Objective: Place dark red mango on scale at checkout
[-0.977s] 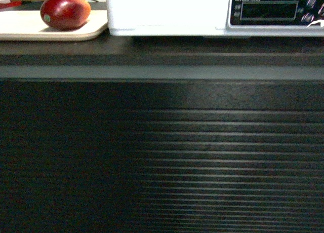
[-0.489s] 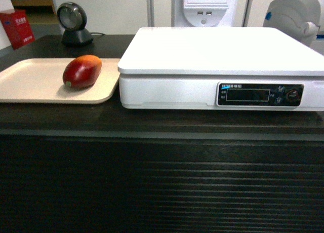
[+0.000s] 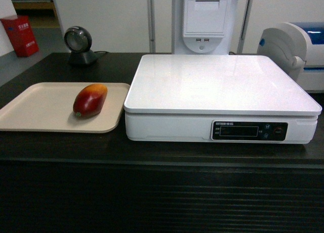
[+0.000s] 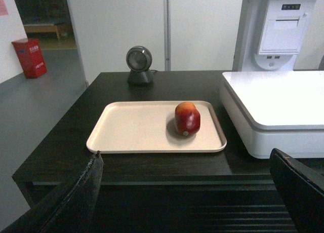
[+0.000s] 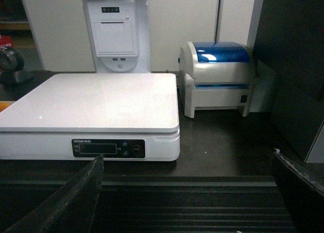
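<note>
Mango (image 3: 90,100): lay near the tray's (image 3: 30,122) right edge; probably firm, smooth, rollable; best gripped across its middle.
Pincers: left (image 4: 187,192), right (image 5: 187,192) stood apart, empty.

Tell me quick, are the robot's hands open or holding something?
Left gripper: open, holding nothing.
Right gripper: open, holding nothing.

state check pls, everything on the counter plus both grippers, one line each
dark red mango: on its side on the tray, untouched
beige tray: flat on the counter, left of the scale
scale: top bare, display dark
left gripper: open, empty, short of the tray
right gripper: open, empty, facing the scale
scanner: upright behind the tray
</note>
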